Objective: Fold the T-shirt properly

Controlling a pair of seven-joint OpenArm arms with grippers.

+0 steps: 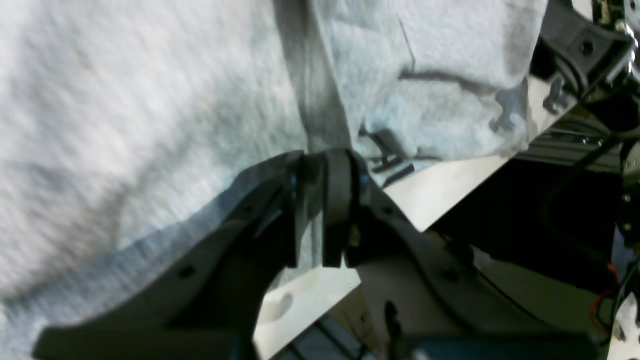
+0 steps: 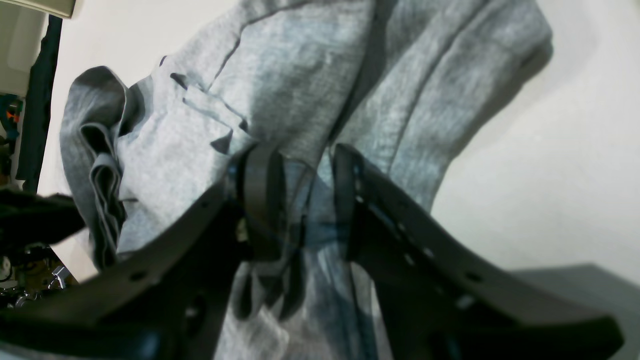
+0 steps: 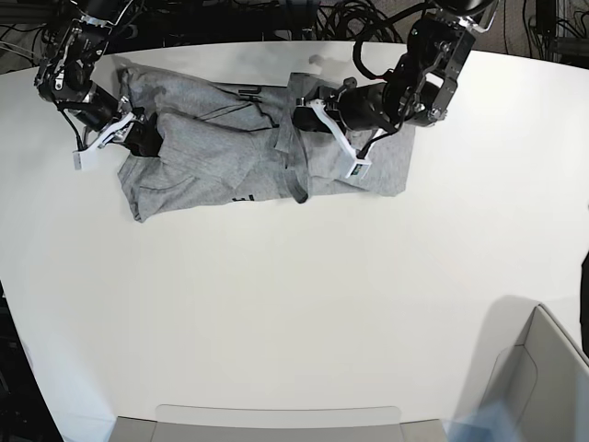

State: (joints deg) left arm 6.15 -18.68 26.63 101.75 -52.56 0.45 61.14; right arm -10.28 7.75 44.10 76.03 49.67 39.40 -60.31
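T-shirt [image 3: 212, 157], heather-grey soft knit, crumpled in long folds, black lettering

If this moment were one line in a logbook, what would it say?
T-shirt: crumpled on white table | left gripper: pinching shirt fold | right gripper: part open at bunched shirt cloth

Base view: bright, even overhead light on the white tabletop [image 3: 294, 304], sharp focus, short soft shadows, 1 broad grey shadow at lower right. Both wrist views: soft and motion-blurred, the heather-grey cotton T-shirt [image 1: 125, 100] smeared, the near black gripper fingers [image 2: 260, 185] dark and defocused.
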